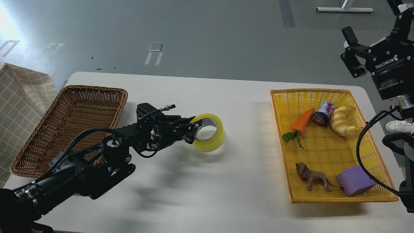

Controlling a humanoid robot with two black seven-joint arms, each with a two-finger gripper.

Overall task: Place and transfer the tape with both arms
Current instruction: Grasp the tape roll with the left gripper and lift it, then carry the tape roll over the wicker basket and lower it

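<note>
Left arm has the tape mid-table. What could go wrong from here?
1. The left gripper pinches only the near wall of the tape, one finger through its core; the roll might swing or slip.
2. The right gripper is open, high and far right, so handing over would need a long reach above the yellow basket.

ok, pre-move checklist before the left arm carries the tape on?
1. Left tool gripping the tape: ok, fingers pinch its wall, one through the core.
2. Tape clear of the table: cannot tell.
3. Right tool open and out of the way: ok, raised at far right.
4. Brown basket has room: ok, nothing visible inside.
5. Yellow basket contents undisturbed: ok.
</note>
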